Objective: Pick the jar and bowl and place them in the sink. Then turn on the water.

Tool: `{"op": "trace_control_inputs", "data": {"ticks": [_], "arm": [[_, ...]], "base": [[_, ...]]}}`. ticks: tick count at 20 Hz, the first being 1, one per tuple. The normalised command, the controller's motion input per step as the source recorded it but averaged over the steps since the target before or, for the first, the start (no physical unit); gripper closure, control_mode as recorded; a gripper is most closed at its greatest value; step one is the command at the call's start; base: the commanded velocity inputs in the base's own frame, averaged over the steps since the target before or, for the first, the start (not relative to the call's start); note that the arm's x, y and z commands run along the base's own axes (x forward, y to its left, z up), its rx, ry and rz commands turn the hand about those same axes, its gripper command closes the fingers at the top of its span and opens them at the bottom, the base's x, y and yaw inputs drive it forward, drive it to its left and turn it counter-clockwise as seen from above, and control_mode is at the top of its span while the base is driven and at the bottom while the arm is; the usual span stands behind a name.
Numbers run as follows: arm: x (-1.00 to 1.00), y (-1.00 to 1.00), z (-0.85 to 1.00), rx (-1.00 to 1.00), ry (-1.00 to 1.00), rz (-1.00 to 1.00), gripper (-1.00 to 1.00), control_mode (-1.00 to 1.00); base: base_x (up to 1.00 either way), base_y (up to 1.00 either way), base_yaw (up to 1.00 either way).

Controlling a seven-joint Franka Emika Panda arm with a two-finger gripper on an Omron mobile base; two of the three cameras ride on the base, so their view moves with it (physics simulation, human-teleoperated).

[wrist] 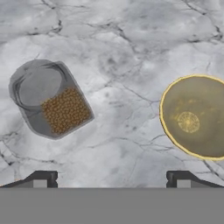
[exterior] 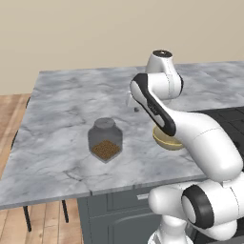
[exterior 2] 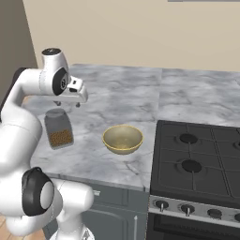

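Note:
The jar [exterior: 105, 139] [exterior 2: 58, 129] [wrist: 50, 100], clear glass with a grey lid and brown granules, stands upright on the marble counter [exterior: 66, 100]. To its right sits the yellowish-tan bowl [exterior 2: 123, 138] [wrist: 197, 116], upright and with nothing in it; my arm hides part of the bowl [exterior: 164, 139] in the left base view. My gripper [exterior: 132, 106] [exterior 2: 68, 104] [wrist: 111, 177] hangs above the counter behind and between the two, pointing down. It is open and holds nothing. The sink and the water are out of view.
A black gas stove [exterior 2: 197, 159] [exterior: 233, 119] adjoins the counter to the right of the bowl. The counter's front edge runs close to the jar and bowl, with dark cabinet drawers [exterior 2: 112, 206] below. Wooden floor [exterior: 9, 119] lies off the counter's left end.

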Motion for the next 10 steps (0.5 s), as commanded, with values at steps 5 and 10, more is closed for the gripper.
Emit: {"op": "trace_control_inputs", "data": {"ticks": [5, 10], "arm": [[0.10, 0.23, -0.03, 0.00, 0.00, 0.00, -1.00, -1.00], [0.01, 0.34, -0.06, 0.00, 0.00, 0.00, -1.00, -1.00]], "base": [[0.00, 0.00, 0.00], [0.00, 0.00, 0.00]]}}
